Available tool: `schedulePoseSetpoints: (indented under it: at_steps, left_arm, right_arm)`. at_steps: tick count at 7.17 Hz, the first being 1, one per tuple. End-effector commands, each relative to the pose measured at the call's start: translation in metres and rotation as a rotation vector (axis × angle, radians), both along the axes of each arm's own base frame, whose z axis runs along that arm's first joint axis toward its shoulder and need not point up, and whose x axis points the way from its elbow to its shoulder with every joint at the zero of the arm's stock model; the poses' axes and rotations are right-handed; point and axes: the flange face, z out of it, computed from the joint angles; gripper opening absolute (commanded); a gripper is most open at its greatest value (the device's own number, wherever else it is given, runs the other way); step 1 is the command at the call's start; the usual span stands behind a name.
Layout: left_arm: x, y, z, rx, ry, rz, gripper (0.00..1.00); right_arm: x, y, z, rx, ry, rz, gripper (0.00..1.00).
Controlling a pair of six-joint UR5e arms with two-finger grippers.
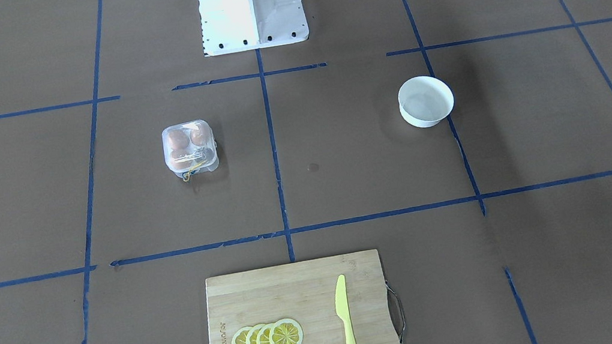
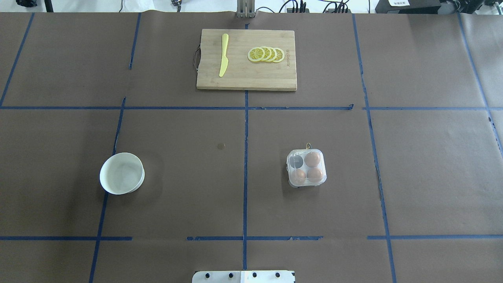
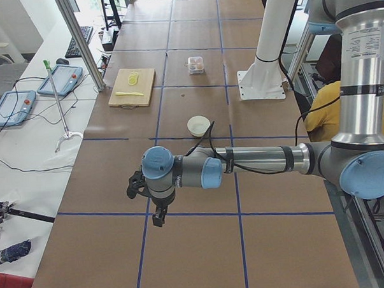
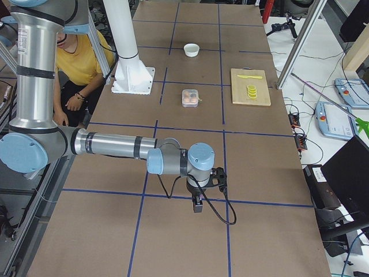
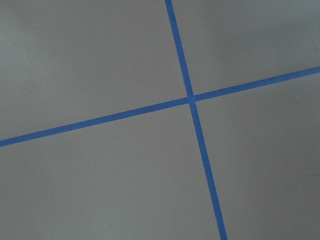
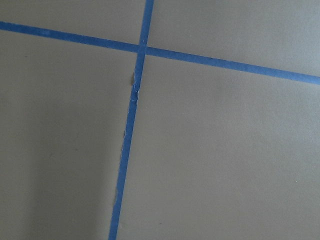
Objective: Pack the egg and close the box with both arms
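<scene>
Near opposite table (image 2: 177,196) ends, left claw (image 3: 158,221) and right claw (image 4: 197,208) hang, closure cannot be told.

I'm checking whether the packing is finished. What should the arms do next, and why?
Probably nothing beyond waiting parked: the white bowl looks empty, three eggs sit in the egg carton, whose lid seems shut, and the left gripper and right gripper hang far from it.
</scene>
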Motion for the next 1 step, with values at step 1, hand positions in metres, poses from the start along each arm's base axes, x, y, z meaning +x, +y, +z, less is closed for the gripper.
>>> schedulePoseSetpoints:
  at_steps: [1]
  left_arm:
    - [0.0000,-0.0001,-0.0002,0.002,0.000,0.001,1.00]
  right_arm:
    - [0.0000,0.0000,0.0000,0.000,0.000,0.000,1.00]
